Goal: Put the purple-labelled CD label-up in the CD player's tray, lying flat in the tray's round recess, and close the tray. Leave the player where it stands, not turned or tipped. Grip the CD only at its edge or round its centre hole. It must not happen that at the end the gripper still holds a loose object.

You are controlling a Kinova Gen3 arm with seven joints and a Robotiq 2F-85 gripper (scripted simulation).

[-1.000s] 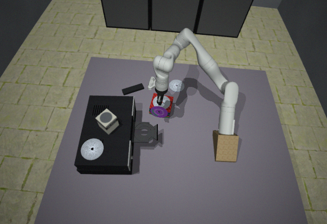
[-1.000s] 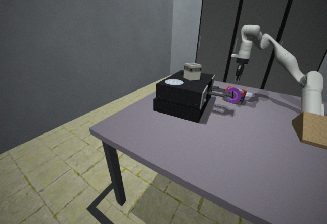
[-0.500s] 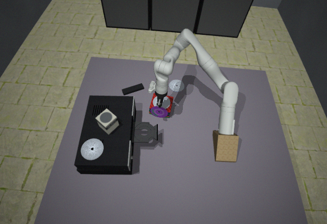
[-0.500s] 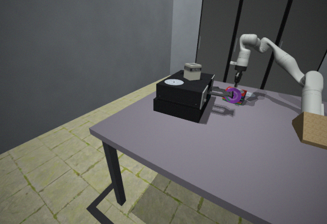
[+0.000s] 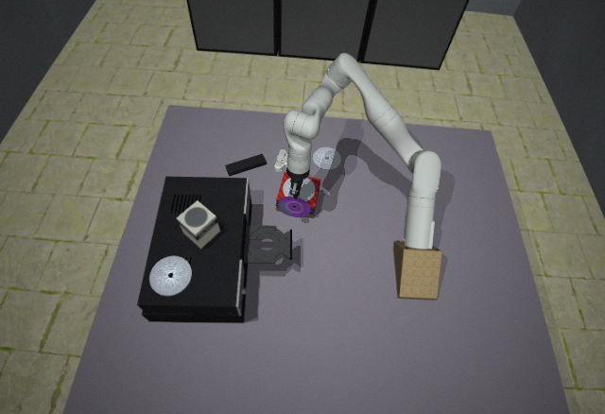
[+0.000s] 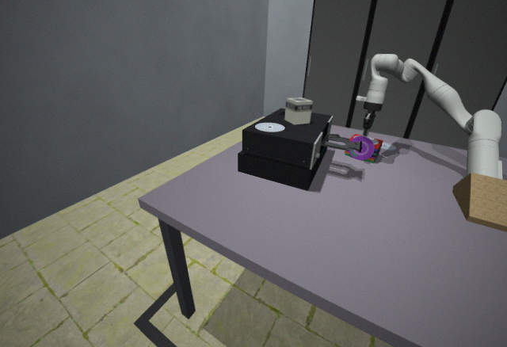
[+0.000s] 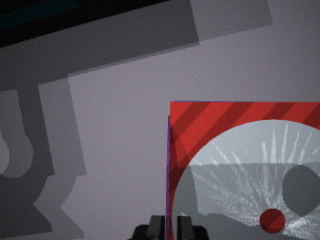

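The purple-labelled CD (image 5: 303,209) (image 6: 369,154) (image 7: 168,165) stands nearly upright on edge, leaning against the stack of cases (image 5: 315,185) (image 7: 187,112), its label facing outward. My gripper (image 5: 295,197) (image 6: 365,135) (image 7: 171,226) points down at the CD's upper rim. Its fingers are close together with a narrow gap, and the CD's edge lines up with that gap in the wrist view. I see no firm grip on it. The black CD player (image 5: 215,277) (image 6: 278,146) stands at the left with its tray (image 5: 282,248) out.
On the player stand a beige box (image 5: 200,226) (image 6: 298,112) and a silver disc (image 5: 161,277) (image 6: 262,127). A silver disc also lies on the top case. Behind are a black remote (image 5: 246,164), a white object and another disc (image 5: 321,156).
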